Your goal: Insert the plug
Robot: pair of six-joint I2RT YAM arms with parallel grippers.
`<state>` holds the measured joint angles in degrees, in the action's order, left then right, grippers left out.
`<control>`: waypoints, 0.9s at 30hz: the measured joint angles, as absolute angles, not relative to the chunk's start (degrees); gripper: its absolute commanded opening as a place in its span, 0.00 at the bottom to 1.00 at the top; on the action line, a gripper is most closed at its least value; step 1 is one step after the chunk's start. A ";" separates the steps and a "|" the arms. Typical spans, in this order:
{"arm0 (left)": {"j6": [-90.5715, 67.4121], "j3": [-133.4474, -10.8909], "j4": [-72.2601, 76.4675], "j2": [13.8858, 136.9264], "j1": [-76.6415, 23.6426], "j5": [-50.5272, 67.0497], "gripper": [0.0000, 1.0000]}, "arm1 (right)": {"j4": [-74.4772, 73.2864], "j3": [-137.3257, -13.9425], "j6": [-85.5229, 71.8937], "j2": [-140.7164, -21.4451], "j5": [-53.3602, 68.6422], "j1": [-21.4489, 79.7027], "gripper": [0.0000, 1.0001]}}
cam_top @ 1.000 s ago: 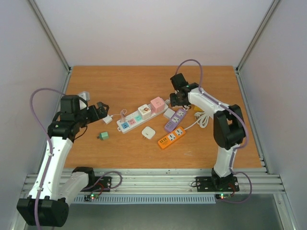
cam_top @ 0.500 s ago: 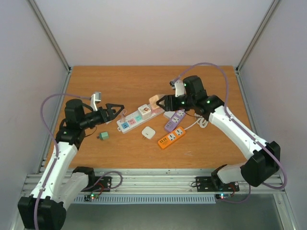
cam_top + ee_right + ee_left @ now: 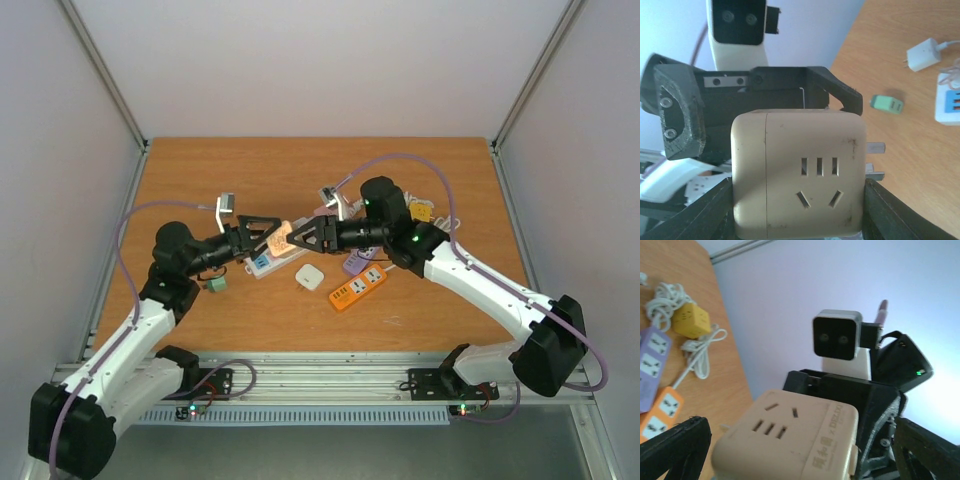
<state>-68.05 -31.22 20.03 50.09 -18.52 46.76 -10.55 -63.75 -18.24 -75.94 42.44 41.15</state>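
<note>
Beige cube plug [image 3: 281, 238] up in the air over the table [image 3: 250, 170], right between the two grippers. Clamped on two opposite sides by the right gripper [image 3: 296, 240], with a socket face turned toward the right wrist camera. Prongs [image 3: 874, 148] sticking out sideways, crosswise to the fingers, on the side facing the tabletop. Basically a cube, so no real long axis apart from that prong line. Left gripper [image 3: 267, 234] spread wide and gripping nothing, facing the plug head-on. Hanging roughly above the white power strip [image 3: 262, 263].
</note>
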 measured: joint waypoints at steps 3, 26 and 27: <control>-75.66 -30.94 27.20 50.74 -18.55 48.51 0.94 | -8.84 -63.81 -21.04 -75.72 42.94 41.15 0.50; -85.27 -31.55 39.75 58.94 -18.72 50.76 0.49 | -14.74 -69.56 -16.23 -76.97 45.10 37.17 0.85; -82.70 -32.21 35.53 58.35 -18.72 50.26 0.48 | -16.23 -69.78 -14.63 -76.93 43.48 37.17 0.84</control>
